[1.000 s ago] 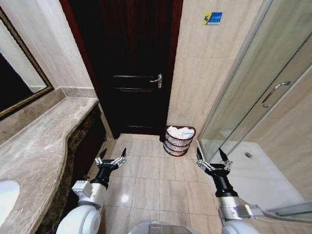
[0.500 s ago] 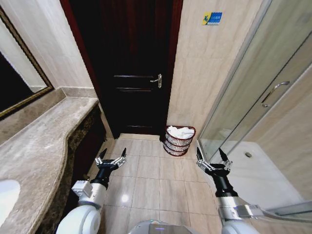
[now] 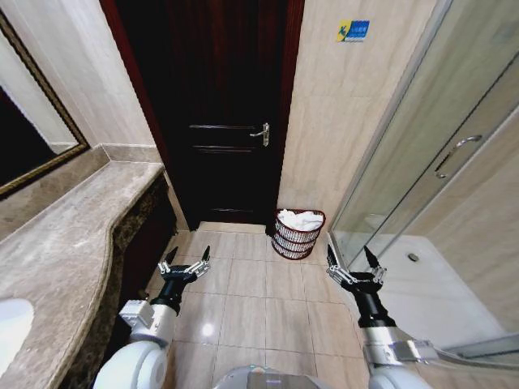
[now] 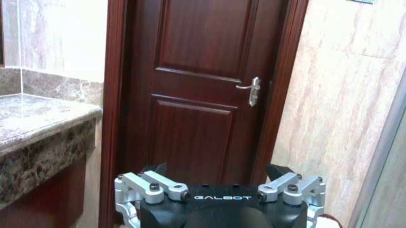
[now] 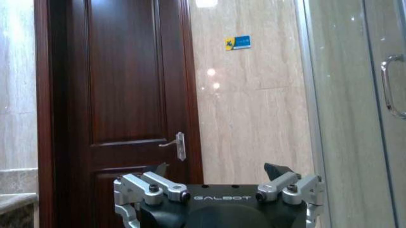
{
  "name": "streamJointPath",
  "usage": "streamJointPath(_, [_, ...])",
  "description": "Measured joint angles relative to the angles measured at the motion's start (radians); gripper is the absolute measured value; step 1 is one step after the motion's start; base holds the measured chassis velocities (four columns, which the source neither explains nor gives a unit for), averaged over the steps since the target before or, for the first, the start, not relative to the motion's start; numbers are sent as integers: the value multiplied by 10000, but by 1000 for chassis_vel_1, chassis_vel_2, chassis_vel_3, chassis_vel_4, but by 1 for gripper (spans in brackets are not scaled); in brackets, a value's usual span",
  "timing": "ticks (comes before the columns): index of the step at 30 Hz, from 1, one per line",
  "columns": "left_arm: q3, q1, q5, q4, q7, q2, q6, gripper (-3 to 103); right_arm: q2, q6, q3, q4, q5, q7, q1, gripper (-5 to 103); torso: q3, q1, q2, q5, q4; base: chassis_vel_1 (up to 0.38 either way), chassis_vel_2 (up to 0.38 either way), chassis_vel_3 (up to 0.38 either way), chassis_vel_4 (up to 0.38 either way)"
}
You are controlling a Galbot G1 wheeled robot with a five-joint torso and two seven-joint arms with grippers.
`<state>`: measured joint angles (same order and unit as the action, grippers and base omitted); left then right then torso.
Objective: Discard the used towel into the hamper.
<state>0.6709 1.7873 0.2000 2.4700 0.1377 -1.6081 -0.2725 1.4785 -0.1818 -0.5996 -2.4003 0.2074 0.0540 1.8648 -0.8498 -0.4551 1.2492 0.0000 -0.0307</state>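
Note:
The hamper (image 3: 298,234), a round dark red-brown openwork basket, stands on the floor against the wall beside the door. A white towel (image 3: 301,219) lies bunched inside its top. My left gripper (image 3: 186,260) hovers open over the floor tiles, well to the left of the hamper and nearer to me. Open as well, my right gripper (image 3: 354,261) hangs just right of the hamper, close to the shower glass. Neither holds anything. In the wrist views the left gripper (image 4: 217,172) points at the door and the right gripper (image 5: 216,169) at the wall beside it, both with spread fingers.
A dark wooden door (image 3: 223,121) with a lever handle (image 3: 261,134) is shut ahead. A marble counter (image 3: 73,235) runs along the left wall under a mirror (image 3: 28,134). A glass shower enclosure (image 3: 422,186) bounds the right. Tiled floor (image 3: 259,300) lies between my arms.

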Motion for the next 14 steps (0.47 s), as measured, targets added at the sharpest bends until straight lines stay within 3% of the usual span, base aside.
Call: streamJointPath(14, [0,0,0,0,0,0,0,100,1,0,0,0,0,0,-1,100,0,0,0,0,0,0,0,0,0])
